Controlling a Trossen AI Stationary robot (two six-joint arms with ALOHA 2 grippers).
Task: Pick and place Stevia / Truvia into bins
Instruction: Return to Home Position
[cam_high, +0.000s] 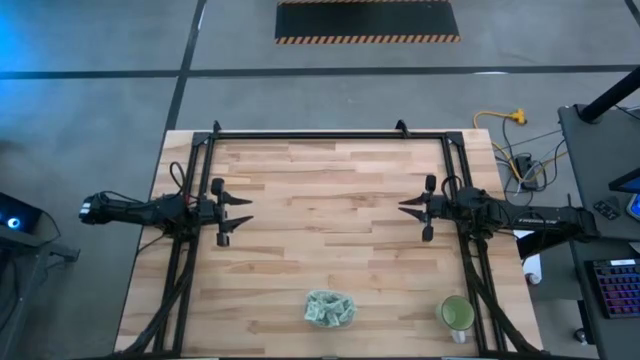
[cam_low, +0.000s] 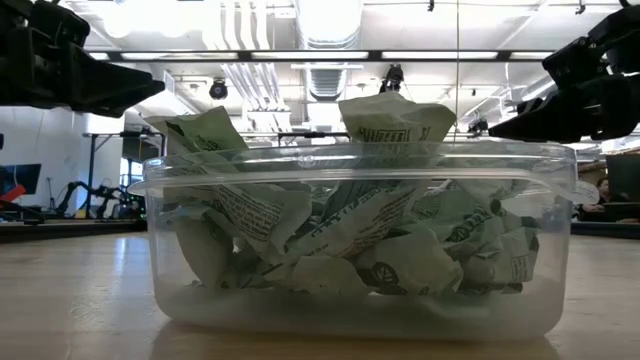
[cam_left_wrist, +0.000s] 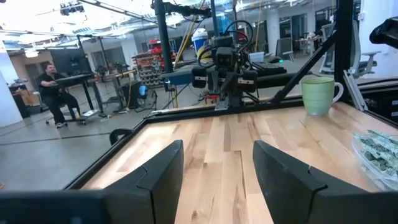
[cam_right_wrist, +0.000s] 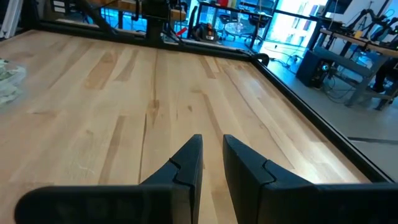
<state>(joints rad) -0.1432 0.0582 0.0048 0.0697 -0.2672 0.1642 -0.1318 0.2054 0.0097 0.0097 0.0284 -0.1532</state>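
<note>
Green packets (cam_low: 330, 235) pile above the rim of our clear tub (cam_low: 548, 312). Our left claw (cam_high: 245, 211) is partly open and our right claw (cam_high: 403, 207) is nearly shut, both empty. A bump could tip the top packets out.

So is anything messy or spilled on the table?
Nothing is spilled. The Stevia packets look crumpled and are heaped in the clear plastic tub, with a few poking up above its rim. None lie loose on the wooden table, and the green mug stands upright.
</note>
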